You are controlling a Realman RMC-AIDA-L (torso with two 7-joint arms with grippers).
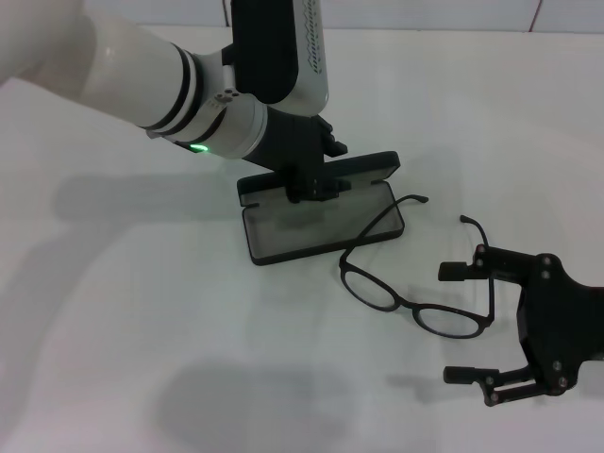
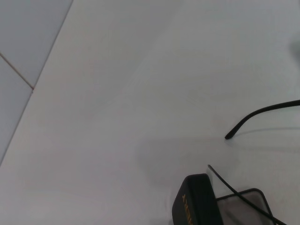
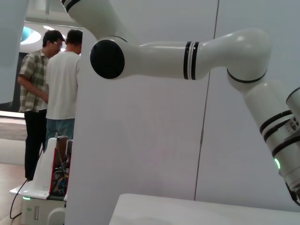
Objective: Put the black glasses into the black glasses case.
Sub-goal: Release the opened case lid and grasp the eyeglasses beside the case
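The black glasses case [image 1: 321, 229] lies open in the middle of the table, grey lining up, lid raised at its far edge. My left gripper [image 1: 309, 189] reaches down from the upper left and is opening at the lid. The left wrist view shows the lid [image 2: 194, 206] with orange lettering. The black glasses [image 1: 408, 303] lie unfolded just right of the case, one temple arm resting over the case's right corner; a temple arm [image 2: 262, 112] also shows in the left wrist view. My right gripper [image 1: 446, 323] is open and empty, beside the glasses' right end.
The white table [image 1: 142, 330] stretches around the case and glasses. The right wrist view shows my left arm [image 3: 187, 51], a white wall and two people [image 3: 56, 89] standing far off at a doorway.
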